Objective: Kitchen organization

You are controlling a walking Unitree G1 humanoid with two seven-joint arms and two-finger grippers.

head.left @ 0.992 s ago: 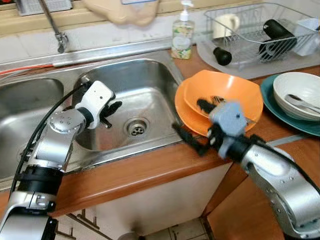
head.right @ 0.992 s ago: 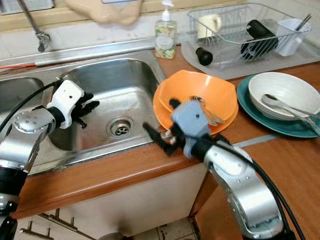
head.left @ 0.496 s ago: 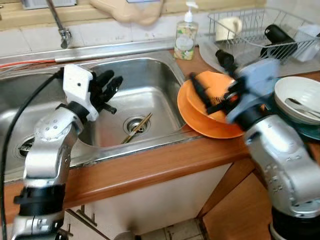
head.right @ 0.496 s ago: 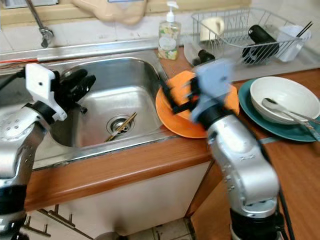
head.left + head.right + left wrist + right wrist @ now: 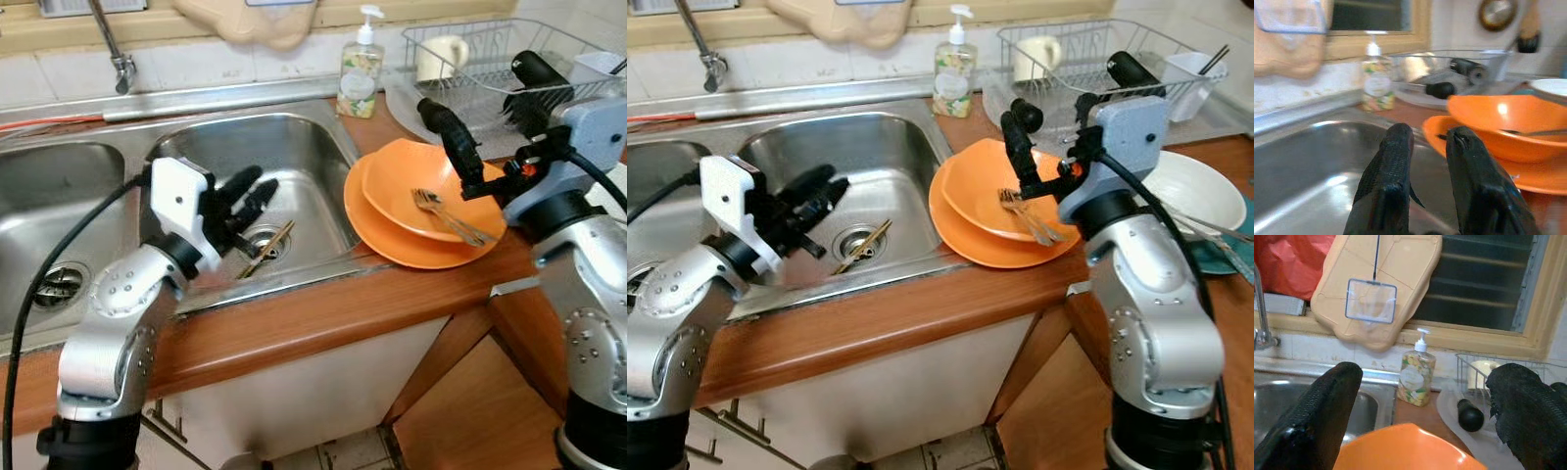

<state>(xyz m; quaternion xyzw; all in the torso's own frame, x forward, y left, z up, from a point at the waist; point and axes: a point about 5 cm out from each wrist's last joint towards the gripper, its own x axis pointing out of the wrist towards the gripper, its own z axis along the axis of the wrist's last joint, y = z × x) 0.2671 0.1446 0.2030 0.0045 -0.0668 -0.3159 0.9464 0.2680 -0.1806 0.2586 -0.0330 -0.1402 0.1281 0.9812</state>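
**Two grippers raised over a kitchen sink and a stack of orange dishes**

A pair of brown wooden chopsticks (image 5: 266, 250) lies in the stainless steel sink basin (image 5: 294, 166), one end across the round drain (image 5: 853, 242). The left gripper (image 5: 247, 199) hangs over the basin just beside the chopsticks, its two black fingers (image 5: 1388, 181) close together with only a thin gap between them, gripping nothing. Beside the basin, on the brown wooden counter (image 5: 323, 313), an orange bowl (image 5: 402, 181) sits in an orange plate (image 5: 377, 235), and a metal fork (image 5: 446, 213) lies inside the bowl; whether a second utensil lies with it is hard to tell. The right gripper (image 5: 1425, 401) is held up above the bowl on the side away from the basin, its fingers (image 5: 1322, 411) spread wide and empty. Behind the basin, against the tiled wall, stands a clear soap pump bottle (image 5: 359, 69), with a wire dish rack (image 5: 470, 49) on a grey tray farther along the counter holding a cream mug (image 5: 1032, 54) and black-handled items. A white bowl (image 5: 1200, 191) with a spoon sits on a teal plate (image 5: 1225, 257) beyond the orange dishes. A beige cutting board (image 5: 1381, 279) hangs at the window above the basin, and a metal tap (image 5: 110, 44) rises at the basin's far rim.
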